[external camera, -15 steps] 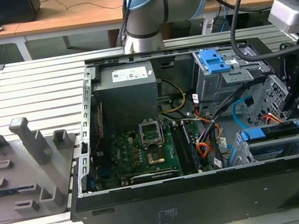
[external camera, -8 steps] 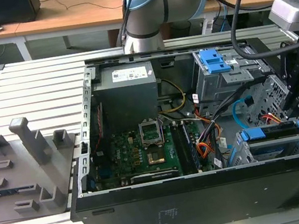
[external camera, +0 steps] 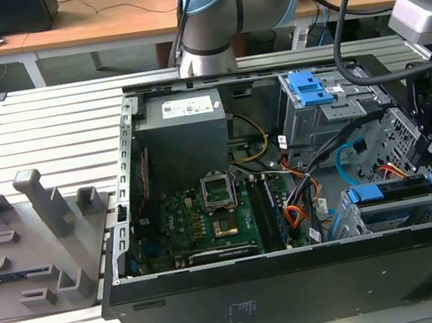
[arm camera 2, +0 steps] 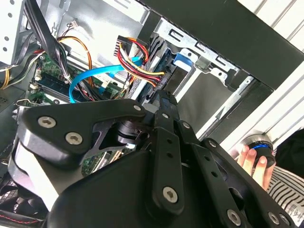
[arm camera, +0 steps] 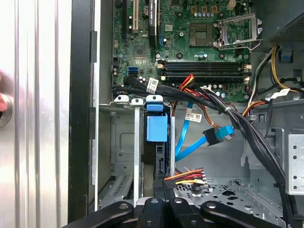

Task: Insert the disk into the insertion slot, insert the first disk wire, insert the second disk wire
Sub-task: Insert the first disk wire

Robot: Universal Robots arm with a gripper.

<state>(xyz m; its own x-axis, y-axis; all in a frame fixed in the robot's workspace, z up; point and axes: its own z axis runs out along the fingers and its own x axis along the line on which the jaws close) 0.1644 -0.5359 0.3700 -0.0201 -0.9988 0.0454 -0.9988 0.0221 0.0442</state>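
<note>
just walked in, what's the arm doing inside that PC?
The arm's tool is down inside the open PC case, at the insertion slot. The disk is already in the slot. The tool is right at the dark plug of the first disk wire, at the disk's end. The second disk wire hangs loose alongside and is not plugged into the disk.

The disk [external camera: 397, 189] lies in the insertion slot [external camera: 414, 215] (motherboard [external camera: 176, 219] beside it).
</note>
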